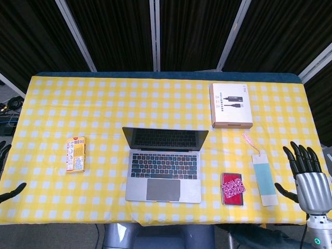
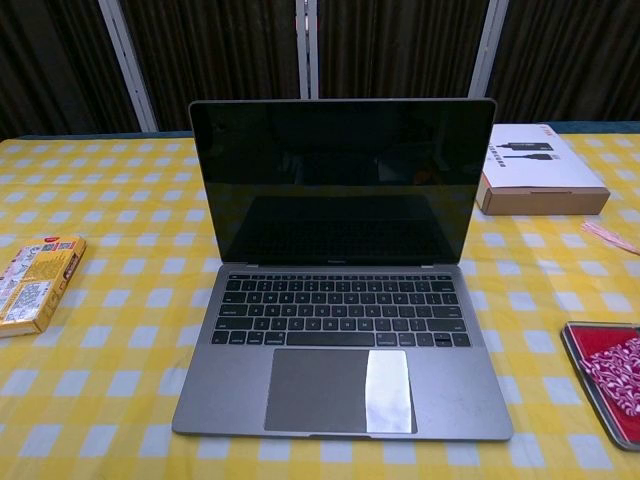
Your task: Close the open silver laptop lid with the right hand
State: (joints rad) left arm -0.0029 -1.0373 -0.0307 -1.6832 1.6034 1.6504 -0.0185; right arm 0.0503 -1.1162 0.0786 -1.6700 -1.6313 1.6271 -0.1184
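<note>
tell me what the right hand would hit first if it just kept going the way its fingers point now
Probably nothing: the right hand points toward the table's far side, past its right edge. The bookmark and cardboard box sit off to its left. Height is unclear.

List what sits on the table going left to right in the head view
left hand → yellow snack box → silver laptop → white product box → red patterned case → light blue bookmark → right hand

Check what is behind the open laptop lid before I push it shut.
Head view shows only bare checked tablecloth behind the laptop; the boxed cable package sits off to the side. In the chest view, the lid hides that area.
</note>
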